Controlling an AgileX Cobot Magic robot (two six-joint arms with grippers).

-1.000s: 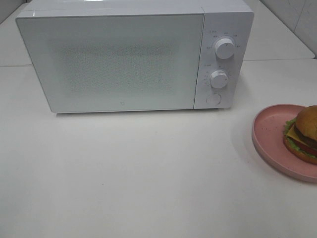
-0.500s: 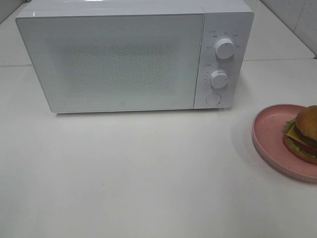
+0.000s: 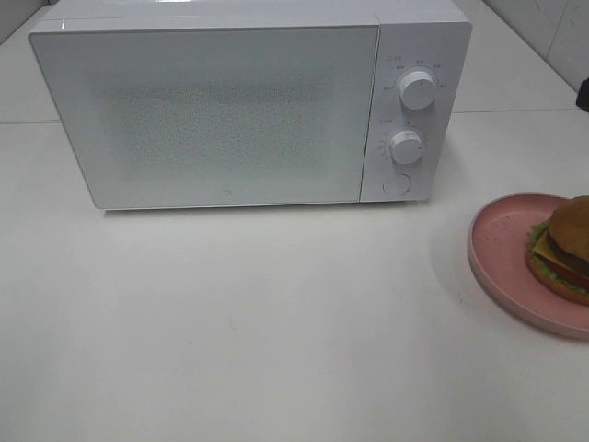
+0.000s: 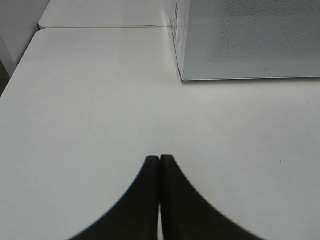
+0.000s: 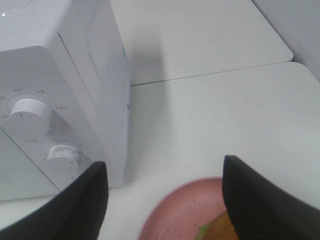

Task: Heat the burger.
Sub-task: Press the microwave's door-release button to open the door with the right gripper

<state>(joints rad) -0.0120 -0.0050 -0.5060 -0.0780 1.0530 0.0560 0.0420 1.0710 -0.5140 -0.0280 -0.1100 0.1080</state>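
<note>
Right arm (image 3: 583, 95) newly visible; burger (image 3: 563, 250) layered, upright.

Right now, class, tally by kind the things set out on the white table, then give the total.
Microwave: 1
Pink plate: 1
Burger: 1
Total: 3

Bright, even, diffuse light; tabletop (image 3: 276, 322) washed pale. Soft shadow under microwave (image 3: 212, 110) front. Wrist views soft; near jaws dark, blurred at lower frame.
</note>
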